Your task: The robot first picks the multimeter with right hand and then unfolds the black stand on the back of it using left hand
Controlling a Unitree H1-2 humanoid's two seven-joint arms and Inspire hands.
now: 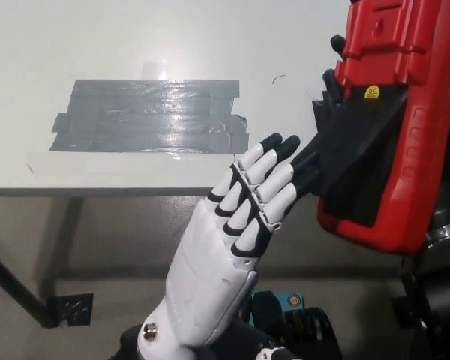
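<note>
Head view: the red multimeter [401, 112] is held aloft at right in the black right hand [336, 64], back facing us. The white left hand [236, 232], spread, reaches its stiff black stand [345, 150]; push its free edge.

Multimeter [401, 127] right of the left robot hand [236, 247], tape patch [146, 116] on table [75, 37].

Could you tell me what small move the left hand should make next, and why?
Probably hook the fingers under the black stand and pull it further out. The left hand has its fingers at the stand's free edge, and the stand is only partly swung off the red multimeter.
</note>
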